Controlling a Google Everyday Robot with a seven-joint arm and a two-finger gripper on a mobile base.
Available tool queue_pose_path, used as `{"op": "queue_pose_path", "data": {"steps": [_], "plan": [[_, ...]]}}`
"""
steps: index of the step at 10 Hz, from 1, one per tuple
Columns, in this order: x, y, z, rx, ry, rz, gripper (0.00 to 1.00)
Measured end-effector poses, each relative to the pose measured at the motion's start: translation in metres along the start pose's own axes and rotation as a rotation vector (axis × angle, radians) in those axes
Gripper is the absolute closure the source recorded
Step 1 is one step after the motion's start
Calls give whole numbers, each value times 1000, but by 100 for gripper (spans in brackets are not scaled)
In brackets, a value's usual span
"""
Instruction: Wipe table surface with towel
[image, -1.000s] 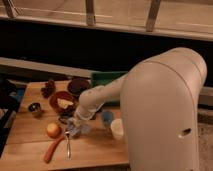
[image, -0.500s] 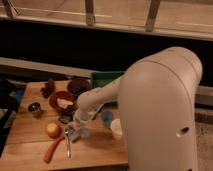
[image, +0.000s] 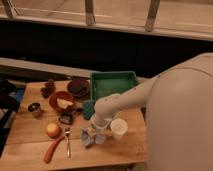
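Dark room behind, w/ a ledge and pale posts along the top. Below that, the table surface (image: 30, 132): light brown wood planks, crowded w/ stuff.

My arm (image: 145, 92) comes in from the right, white and bulky, elbow bent down toward the front-middle of the table. My gripper (image: 96, 131) points downward at the wood, just in front of the dark green sponge block (image: 88, 108). Fingers are pressed together, and the towel (image: 90, 136), a small grey-blue crumpled cloth, sits right at the tips, on the table. It looks pinched there, but I can't tell for sure how much of it I hold. The towel lies betw. the fork (image: 68, 141) on its left and the white cup (image: 119, 128) just beside it on the right.

Rest of the table: green tray (image: 114, 83) at the back, near my forearm. A dark plate (image: 78, 87) left of the tray, a bunch of dark grapes (image: 48, 89) further left. An orange-brown bowl (image: 61, 101) w/ sth pale inside, in front of the plate. Small dark cup (image: 34, 108) near the left edge. A small dark item (image: 65, 118) just in front of the bowl, can't tell what. An apple (image: 53, 130), yellow-red, left of the fork, and a carrot (image: 52, 149) lying slanted near the front edge.
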Motion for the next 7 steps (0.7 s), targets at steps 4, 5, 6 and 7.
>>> {"op": "queue_pose_path", "data": {"steps": [4,5,6,7], "plan": [[-29,4,0,8,-27,-65,100],[-50,15,6,3,-31,-91,100],[-69,25,12,2,-30,-105,100],[-87,35,20,0,-25,-116,100]]}}
